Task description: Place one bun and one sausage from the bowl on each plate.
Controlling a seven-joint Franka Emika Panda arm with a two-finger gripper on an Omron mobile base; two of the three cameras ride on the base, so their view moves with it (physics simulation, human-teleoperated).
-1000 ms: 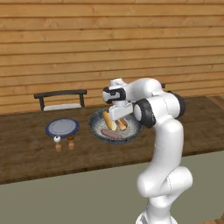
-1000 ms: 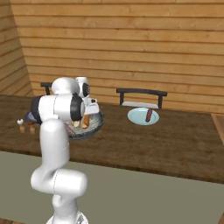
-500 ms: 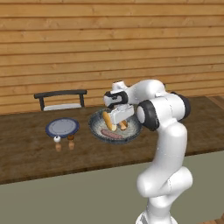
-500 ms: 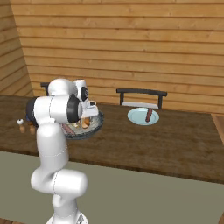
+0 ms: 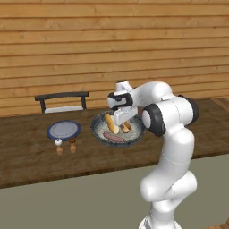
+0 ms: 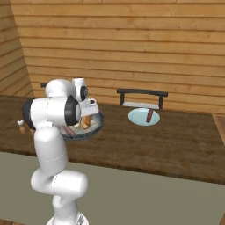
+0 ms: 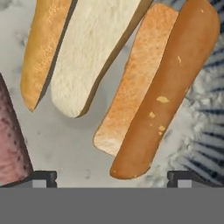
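Bun: two split buns lie in the bowl (image 5: 99, 133); the nearer bun (image 7: 157, 87) sits straight ahead of the hand camera, the other bun (image 7: 78, 52) just beside it, both with pale cut faces and browned crusts.
Bowl: on the wooden table (image 5: 27, 156), between the two plates; its dark patterned rim shows at the edge of the hand view.
Sausage: one sausage (image 5: 114, 137) lies on the bowl's near side, apart from the buns.
Plates: the near plate (image 5: 64, 130) is bare; the far plate (image 6: 143, 117) in the right base view already carries a sausage but no bun.
Gripper: the gripper (image 5: 119, 120) hovers low over the bowl, jaws spread as wide as they go, holding nothing; its tips straddle the end of the nearer bun.
Handling: judged soft, light and springy; bread will squash under a hard pinch, and the crust looks dry enough not to slip.
Hold: best across the narrow width near the middle, crust side to crust side, closing gently.
Risk: the buns lie close, so one finger may catch the neighbour.
Nearby: two small shakers (image 5: 65, 146) stand by the near plate.
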